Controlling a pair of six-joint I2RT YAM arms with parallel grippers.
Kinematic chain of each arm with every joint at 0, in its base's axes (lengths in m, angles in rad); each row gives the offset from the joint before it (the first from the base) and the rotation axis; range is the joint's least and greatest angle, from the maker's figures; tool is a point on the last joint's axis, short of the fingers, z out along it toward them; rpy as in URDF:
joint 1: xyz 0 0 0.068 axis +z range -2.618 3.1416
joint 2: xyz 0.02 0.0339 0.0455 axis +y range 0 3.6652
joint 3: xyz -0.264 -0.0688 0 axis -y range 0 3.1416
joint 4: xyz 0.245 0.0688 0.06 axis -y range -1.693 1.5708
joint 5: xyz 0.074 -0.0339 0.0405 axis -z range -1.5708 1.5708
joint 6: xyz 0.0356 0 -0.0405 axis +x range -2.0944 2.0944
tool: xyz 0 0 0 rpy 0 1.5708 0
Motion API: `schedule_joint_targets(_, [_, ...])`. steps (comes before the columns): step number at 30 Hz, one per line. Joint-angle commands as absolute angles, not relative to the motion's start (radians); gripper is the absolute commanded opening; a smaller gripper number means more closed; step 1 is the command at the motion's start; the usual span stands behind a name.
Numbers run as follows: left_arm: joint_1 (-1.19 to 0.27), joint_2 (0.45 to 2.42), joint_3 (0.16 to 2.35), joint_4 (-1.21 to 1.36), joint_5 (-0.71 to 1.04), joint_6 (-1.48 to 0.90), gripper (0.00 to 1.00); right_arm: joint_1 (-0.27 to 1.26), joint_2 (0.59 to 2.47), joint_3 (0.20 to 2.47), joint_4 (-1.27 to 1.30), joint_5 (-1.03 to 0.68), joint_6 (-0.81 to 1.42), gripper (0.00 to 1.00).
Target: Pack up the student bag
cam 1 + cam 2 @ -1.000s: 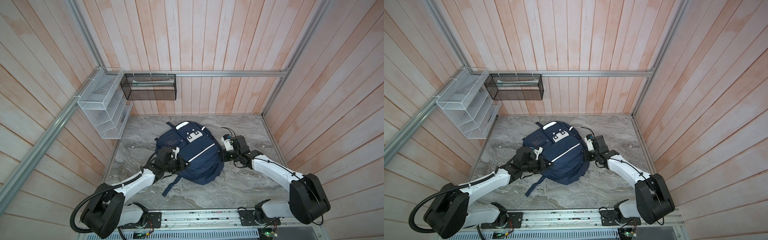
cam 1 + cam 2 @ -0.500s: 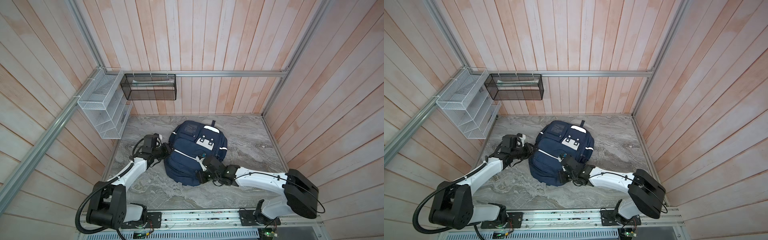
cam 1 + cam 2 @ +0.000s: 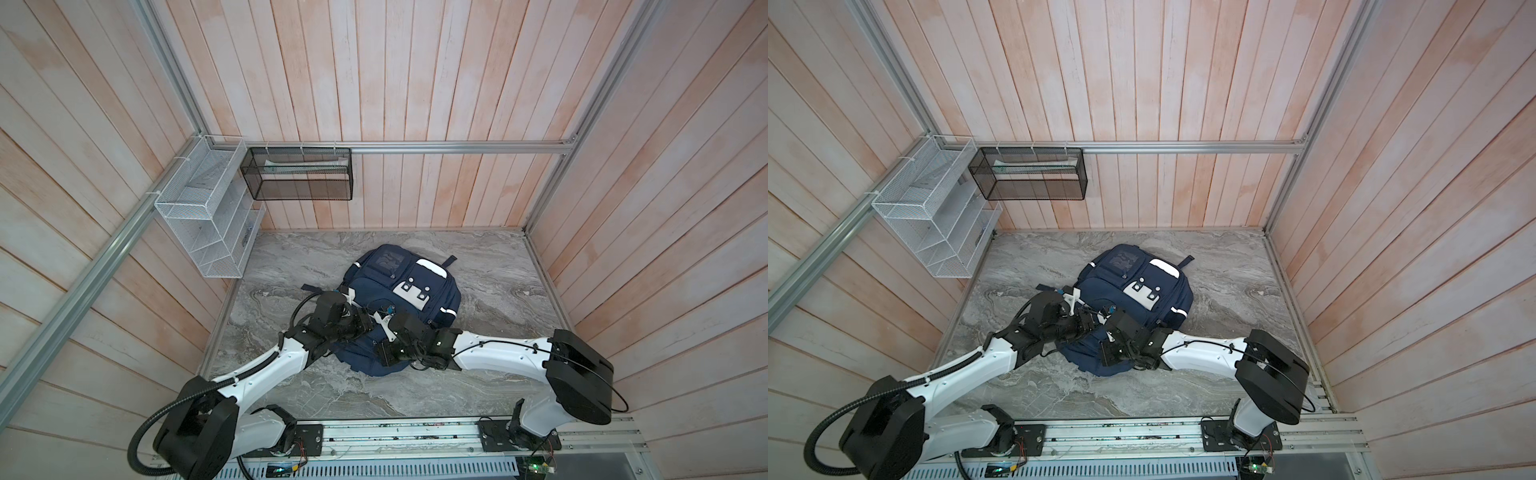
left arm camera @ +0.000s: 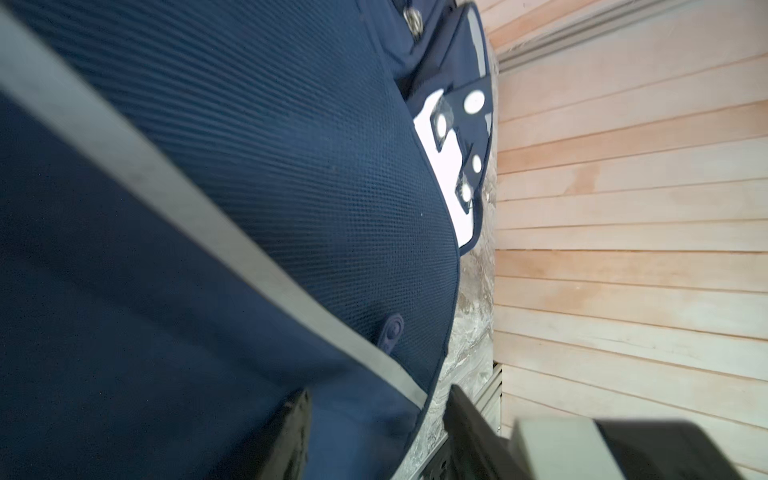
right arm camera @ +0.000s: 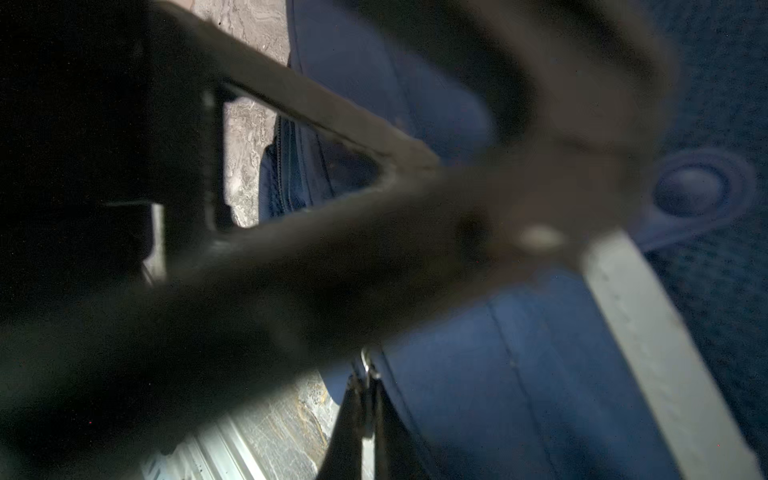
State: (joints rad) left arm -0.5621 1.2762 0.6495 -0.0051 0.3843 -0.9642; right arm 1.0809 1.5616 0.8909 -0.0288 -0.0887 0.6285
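Against the left wall, note white wire rack (image 3: 199, 216), tiered and open-gridded, then black mesh basket (image 3: 299, 178) on the rail beside it. Mid-tabletop on grey veined marble (image 3: 490, 282), find student bag (image 3: 440, 291) lying front-up: navy woven nylon, padded and domed, with grey reflective stripe (image 4: 232, 249) and white buckled flap (image 3: 411, 293). Judge the step as opening a zip at its near side. See left gripper (image 4: 378, 392) with fingers apart, straddling the piped pocket edge without pinching it; close squarely on that edge and hold the slack cloth taut. See right gripper (image 5: 365, 378) pinched together at 1 small metal glint, probably a zipper pull, too blurred to confirm; draw along the track, not upward.
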Motion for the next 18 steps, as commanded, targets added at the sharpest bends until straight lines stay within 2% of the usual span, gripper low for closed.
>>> schedule_joint_targets(1, [-0.583,1.332,0.683,0.036,0.381,-0.999,0.54,1.067,1.501,0.861,0.006,-0.05,0.617,0.0])
schedule_joint_targets(8, [-0.59,1.108,0.711,-0.29,0.18,-0.94,0.54,1.045,1.467,0.806,0.025,-0.045,0.64,0.0])
schedule_joint_targets(9, [-0.585,1.07,0.692,-0.318,0.182,-0.956,0.59,1.045,1.472,0.811,0.027,-0.051,0.636,0.0])
schedule_joint_targets(11, [-0.58,1.014,0.628,-0.28,0.239,-1.011,0.65,1.045,1.487,0.829,0.027,-0.058,0.624,0.0])
schedule_joint_targets(14, [-0.59,0.987,0.505,-0.095,0.296,-1.137,0.65,1.045,1.505,0.846,0.033,-0.081,0.613,0.0])
schedule_joint_targets(18, [-0.595,1.1,0.485,0.09,0.316,-1.182,0.66,1.056,1.495,0.844,0.037,-0.087,0.607,0.0])
